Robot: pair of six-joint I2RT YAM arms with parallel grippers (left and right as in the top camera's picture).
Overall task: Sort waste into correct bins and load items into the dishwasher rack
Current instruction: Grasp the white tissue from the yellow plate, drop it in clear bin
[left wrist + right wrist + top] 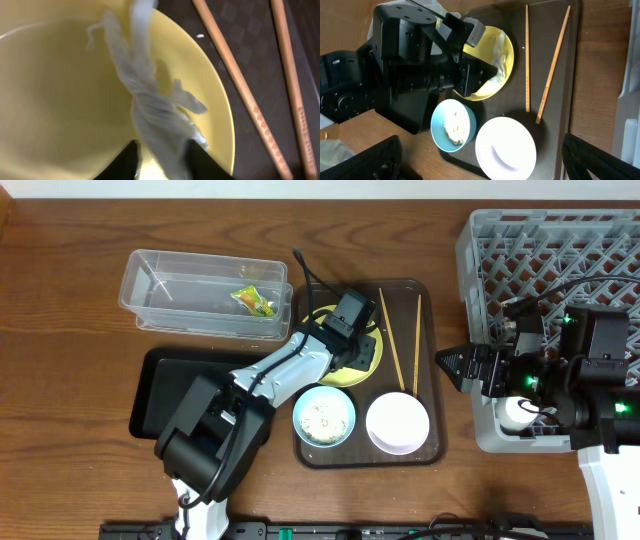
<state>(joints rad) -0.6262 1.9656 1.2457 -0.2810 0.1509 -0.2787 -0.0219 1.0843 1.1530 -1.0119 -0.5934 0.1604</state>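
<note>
Wooden tabletop (60,330) carries every container. We see the clear tub (150,275) holding the snack wrapper (255,301), the black tray (160,395) just below it, and the brown serving tray (400,320) bearing the yellow plate (60,100), a blue bowl (436,131) with rice crumbs (324,420), a white bowl (398,423) and two chopsticks (390,345). Overhead, the arm hides what the left wrist view shows: a crumpled white tissue (150,105) on the plate, between the left gripper's closing fingers. The right gripper (448,366), spread wide, hovers beside the grey rack (480,240).

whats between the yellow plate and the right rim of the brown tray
Two wooden chopsticks, lying lengthwise on the tray, clear in the overhead view.
</note>
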